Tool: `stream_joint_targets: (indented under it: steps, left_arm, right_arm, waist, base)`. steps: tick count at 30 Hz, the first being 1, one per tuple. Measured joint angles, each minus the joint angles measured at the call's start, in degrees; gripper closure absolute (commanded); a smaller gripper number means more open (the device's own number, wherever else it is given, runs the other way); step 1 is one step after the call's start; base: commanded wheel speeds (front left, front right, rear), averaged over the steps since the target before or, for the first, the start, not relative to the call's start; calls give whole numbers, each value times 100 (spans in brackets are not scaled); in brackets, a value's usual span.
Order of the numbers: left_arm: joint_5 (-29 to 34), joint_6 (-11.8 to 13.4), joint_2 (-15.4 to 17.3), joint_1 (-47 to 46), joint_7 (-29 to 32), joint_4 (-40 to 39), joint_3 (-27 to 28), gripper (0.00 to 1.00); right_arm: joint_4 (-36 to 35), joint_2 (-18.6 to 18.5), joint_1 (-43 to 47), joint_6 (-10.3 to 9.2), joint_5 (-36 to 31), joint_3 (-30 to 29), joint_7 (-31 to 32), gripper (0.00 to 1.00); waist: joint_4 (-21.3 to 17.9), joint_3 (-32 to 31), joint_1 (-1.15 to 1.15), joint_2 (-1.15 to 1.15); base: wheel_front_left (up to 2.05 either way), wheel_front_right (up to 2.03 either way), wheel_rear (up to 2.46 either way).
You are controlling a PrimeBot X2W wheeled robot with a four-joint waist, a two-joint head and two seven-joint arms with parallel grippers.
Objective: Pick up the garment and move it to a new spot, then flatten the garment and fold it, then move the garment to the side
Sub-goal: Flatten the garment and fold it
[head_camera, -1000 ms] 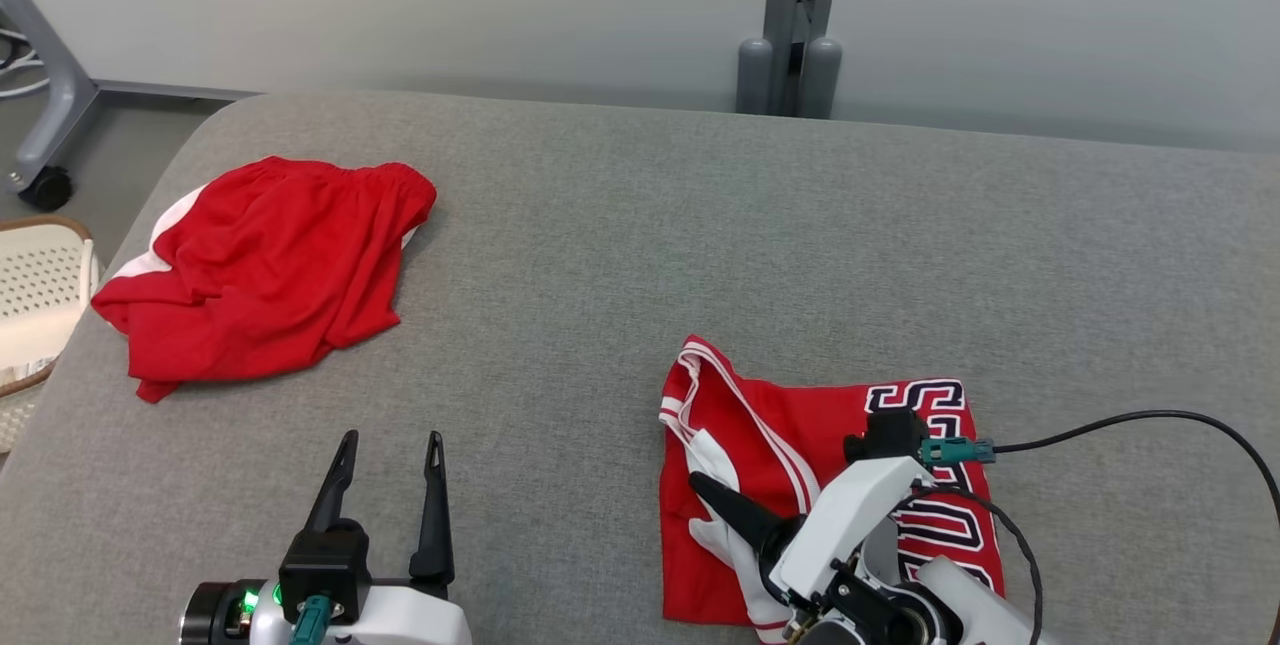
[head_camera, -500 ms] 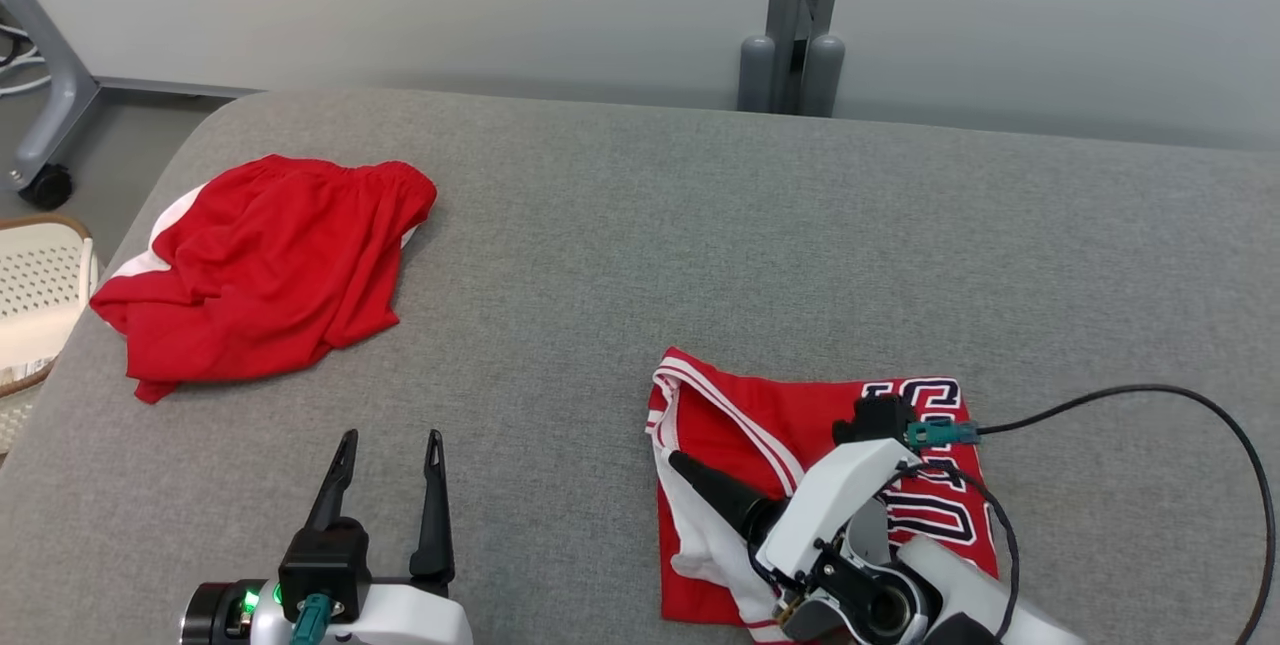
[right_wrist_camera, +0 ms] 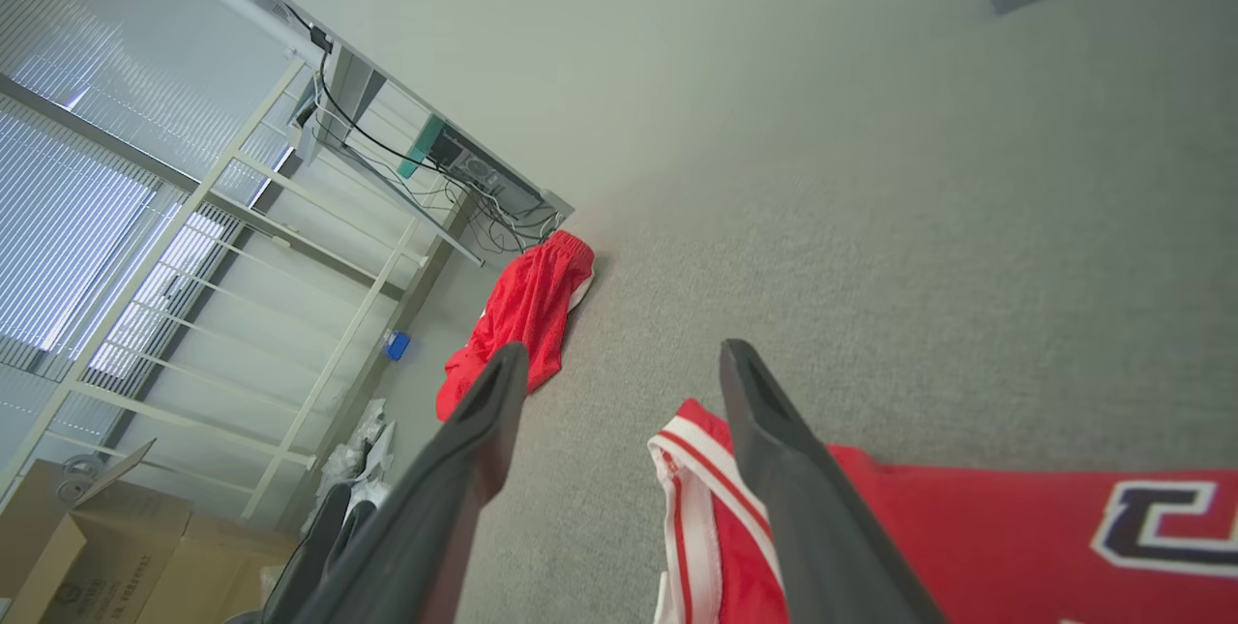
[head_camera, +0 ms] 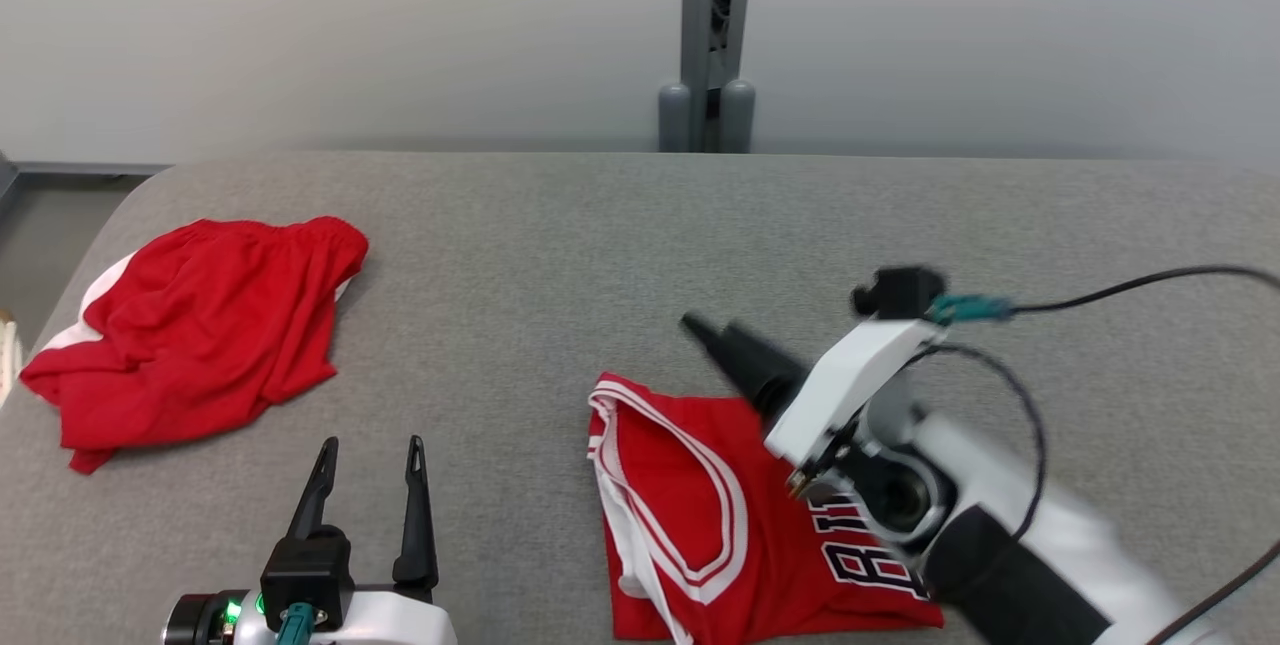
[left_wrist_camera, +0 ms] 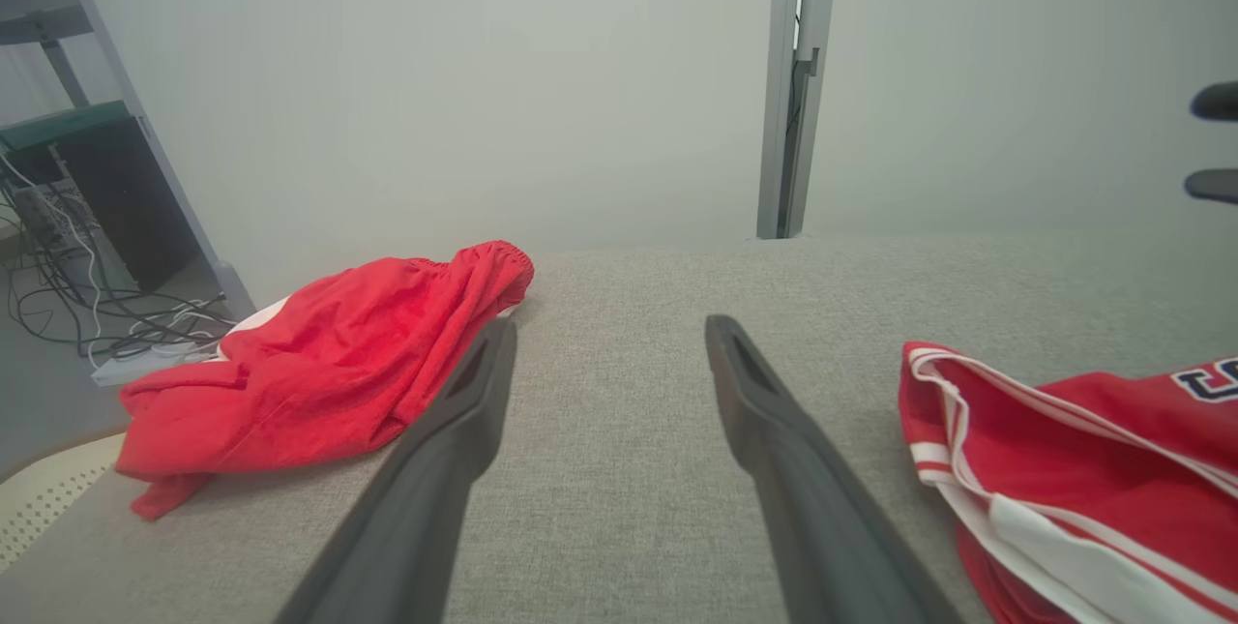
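Head view. Grey fabric tabletop [head_camera: 600, 245]. The red jersey [head_camera: 700, 525] lies folded at about 5 o'clock, with its white-striped armhole facing up and dark lettering along the 3 o'clock side. Crumpled red shorts [head_camera: 200, 325] lie at 9 o'clock, well apart from the jersey. The right gripper [head_camera: 712, 328] hangs over the jersey's 12 o'clock edge, fingers pointing toward 10 o'clock. The left gripper [head_camera: 365, 450] sits at 7 o'clock, fingers pointing to 12, over bare tabletop. A grey post [head_camera: 707, 35] stands behind the far edge at 12 o'clock.

Left wrist view. The left gripper [left_wrist_camera: 611, 326] has its fingers spread wide with nothing between them but tabletop [left_wrist_camera: 619, 469]. Shorts [left_wrist_camera: 319, 363] at 9 o'clock, jersey [left_wrist_camera: 1093, 450] at 4 o'clock.

Right wrist view. The right gripper [right_wrist_camera: 621, 351] has its fingers parted and holds nothing. The jersey [right_wrist_camera: 967, 527] lies at 5 o'clock, and its striped edge passes behind one finger; whether they touch cannot be told. Shorts [right_wrist_camera: 522, 314] sit near 8 to 9 o'clock by the tabletop [right_wrist_camera: 870, 218] edge. Cardboard boxes [right_wrist_camera: 87, 537] stand at 8 o'clock.
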Motion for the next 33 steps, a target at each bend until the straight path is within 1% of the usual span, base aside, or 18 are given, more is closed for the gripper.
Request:
stream_joint_targets:
  steps: [4, 6, 7, 8, 9, 10, 11, 13, 14, 16, 17, 19, 24, 26, 28, 33]
  left_arm:
    - [10, -4, -1, 16, 0, -82, 15, 0]
    - [10, -5, 0, 16, 0, -123, 22, 0]
    - [10, -5, 0, 16, 0, -123, 22, 0]
    - [10, -5, 0, 15, 0, -152, 25, 0]
    - [-3, -5, -1, 8, 0, -201, 32, 0]
    - [-3, -5, -1, 8, 0, -201, 32, 0]
    - [-4, -4, -1, 3, 0, -226, 37, 0]
    - [-10, -4, -2, -24, 0, -282, 42, 0]
    - [-12, -3, -1, -51, 0, -302, 42, 0]
    - [-36, -1, 1, -91, 0, -348, 37, 0]
    - [-48, -2, 0, -91, 0, -372, 32, 0]
    - [-60, -3, -1, -91, 0, -432, 21, 0]
    - [-64, -21, 0, -83, 0, -508, -7, 0]
    - [-70, -21, -1, -80, 0, -515, -18, 0]
    - [-70, -30, 0, -80, 0, -517, -26, 0]
    - [-67, -54, -2, -81, 0, -509, -27, 0]
  right_arm:
    - [-145, -483, -183, 0, -606, -342, -487, 0]
    - [-163, -737, -198, 0, -1095, -466, -768, 0]
    - [-163, -737, -198, 0, -1095, -466, -768, 0]
    - [-140, -894, -226, 0, -1414, -522, -945, 0]
    - [-43, -1163, -259, 0, -2016, -728, -1222, 0]
    - [-43, -1163, -259, 0, -2016, -728, -1222, 0]
    - [-10, -1246, -229, 0, -2230, -861, -1296, 0]
    - [-42, -1284, -9, 0, -2548, -1140, -1405, 0]
    - [-80, -1281, 142, 1, -2750, -1254, -1451, 0]
    - [-186, -1365, 415, 1, -3359, -1529, -1521, 0]
    - [-257, -1391, 559, 1, -3555, -1773, -1551, 0]
    - [-490, -1328, 942, 0, -3858, -2218, -1567, 0]
    - [-1419, -971, 1966, 1, -5071, -3266, -1579, 0]
    - [-1711, -781, 2342, 1, -5478, -3500, -1579, 0]
    - [-1906, -590, 2597, 1, -5716, -3664, -1579, 0]
    - [-2212, -385, 2851, 1, -6129, -3890, -1543, 0]
  waist:
    - [-203, -48, 0, 0]
    - [-304, -56, 0, 0]
    - [-304, -56, 0, 0]
    - [-354, -55, 0, 0]
    - [-449, -46, 0, 0]
    - [-449, -46, 0, 0]
    - [-492, -40, 0, 0]
    - [-570, -26, 0, 0]
    - [-603, -17, 0, 0]
    - [-657, 4, 0, 0]
    - [-680, 17, 0, 0]
    - [-722, 37, 0, 0]
    - [-773, 86, 0, 0]
    - [-777, 93, 0, 0]
    - [-768, 99, 0, 0]
    - [-735, 105, 0, 0]
  base:
    - [0, 0, 0]
    - [0, 0, 0]
    - [0, 0, 0]
    - [0, 0, 0]
    - [0, 0, 0]
    - [0, 0, 0]
    - [0, 0, 0]
    - [0, 0, 0]
    - [0, 0, 0]
    - [0, 0, 0]
    - [0, 0, 0]
    - [0, 0, 0]
    - [0, 0, 0]
    - [0, 0, 0]
    - [0, 0, 0]
    - [0, 0, 0]
